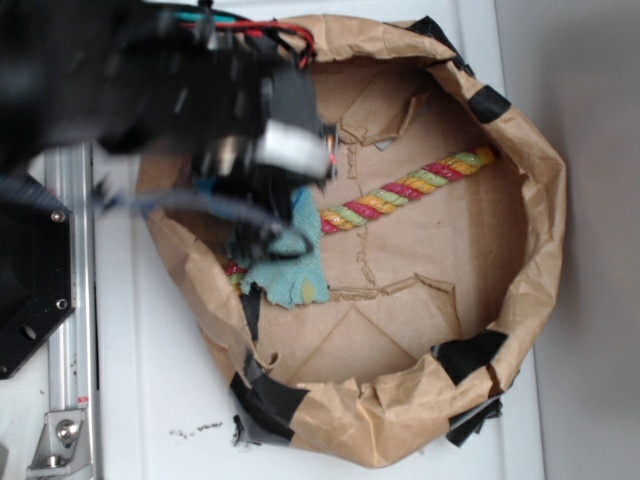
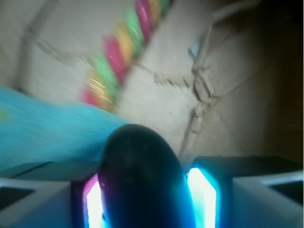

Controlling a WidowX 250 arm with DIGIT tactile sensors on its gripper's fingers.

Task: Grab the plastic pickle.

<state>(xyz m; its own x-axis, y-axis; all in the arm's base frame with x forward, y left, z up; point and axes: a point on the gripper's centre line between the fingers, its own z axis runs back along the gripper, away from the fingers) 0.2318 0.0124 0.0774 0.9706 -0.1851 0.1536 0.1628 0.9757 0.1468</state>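
Pickle sitting between the fingers, grip looking closed on it.
Wrist view is showing the plastic pickle filling the gap of the gripper, both pads pressing its flanks, so the gripper is clamping it down in the paper basket, by the teal cloth and the rope. In the exterior view the arm is hiding it. I'm reading it as light, rigid and slick: rounded plastic, likely squirting out endwise, so holding across the thick middle is looking safest.
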